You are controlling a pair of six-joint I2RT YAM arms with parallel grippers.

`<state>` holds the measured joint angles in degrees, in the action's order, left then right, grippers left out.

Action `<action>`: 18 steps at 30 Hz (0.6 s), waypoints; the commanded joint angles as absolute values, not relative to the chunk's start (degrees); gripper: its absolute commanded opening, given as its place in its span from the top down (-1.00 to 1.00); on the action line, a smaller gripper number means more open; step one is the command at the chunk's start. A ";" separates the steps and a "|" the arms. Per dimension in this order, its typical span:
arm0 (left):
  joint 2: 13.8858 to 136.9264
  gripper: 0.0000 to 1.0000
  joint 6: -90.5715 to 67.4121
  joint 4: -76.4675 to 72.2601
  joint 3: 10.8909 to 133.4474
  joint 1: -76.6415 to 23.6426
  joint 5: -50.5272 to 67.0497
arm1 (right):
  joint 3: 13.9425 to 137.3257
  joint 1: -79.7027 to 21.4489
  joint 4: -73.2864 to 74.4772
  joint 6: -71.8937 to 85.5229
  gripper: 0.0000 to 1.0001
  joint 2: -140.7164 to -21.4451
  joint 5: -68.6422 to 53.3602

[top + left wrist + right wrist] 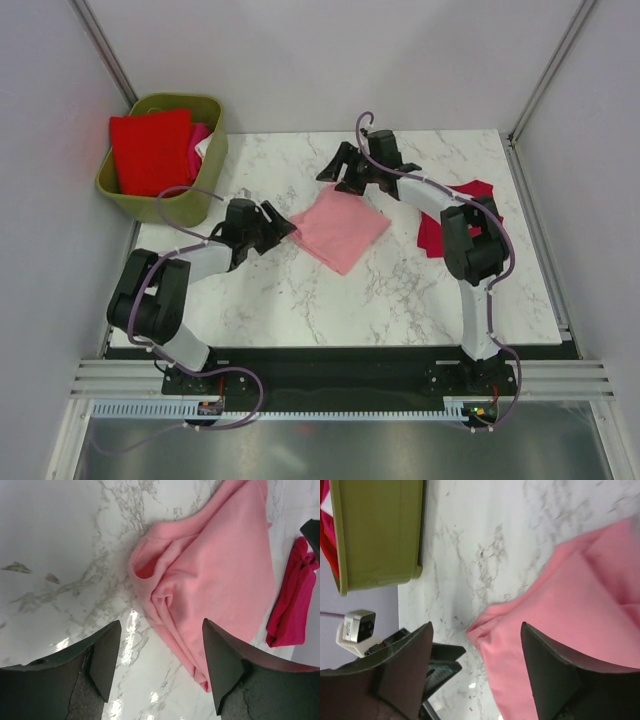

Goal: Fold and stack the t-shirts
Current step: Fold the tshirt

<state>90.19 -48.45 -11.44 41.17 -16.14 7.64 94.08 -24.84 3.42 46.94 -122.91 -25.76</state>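
Observation:
A light pink t-shirt (340, 228) lies folded into a rough square in the middle of the marble table (400, 290). My left gripper (282, 224) stands open at its left corner; in the left wrist view the pink t-shirt (215, 575) sits just ahead of the open gripper (160, 655), whose right finger (222, 660) overlaps the cloth edge. My right gripper (338, 170) is open just above the far corner, with the pink cloth (570, 630) under its gap (477, 655). A dark crimson t-shirt (478, 195) lies at the right, partly hidden by the right arm.
An olive-green basket (195, 205) stands at the back left corner, holding a bright red t-shirt (150, 150) and a hot pink one (198, 140). The basket's wall (380, 530) shows in the right wrist view. The table's right edge lies just beyond the crimson shirt (292, 605).

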 commanded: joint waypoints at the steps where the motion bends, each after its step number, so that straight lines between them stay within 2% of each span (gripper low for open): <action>1: 93.68 -0.47 -55.45 -18.54 40.96 -18.45 9.32 | 96.06 -21.98 7.99 38.33 -0.62 -121.20 -24.08; 4: 95.79 -0.48 -58.35 -21.79 41.04 -19.77 9.40 | 97.72 -19.17 10.80 33.94 -0.59 -122.78 -23.21; 9: 97.82 -0.49 -59.94 -22.59 42.36 -21.71 7.03 | 103.88 -16.88 18.19 26.29 -0.40 -128.30 -22.15; 18: 99.23 -0.45 -61.17 -22.59 42.36 -21.53 4.22 | 112.32 -16.35 20.13 24.08 -0.57 -138.06 -26.62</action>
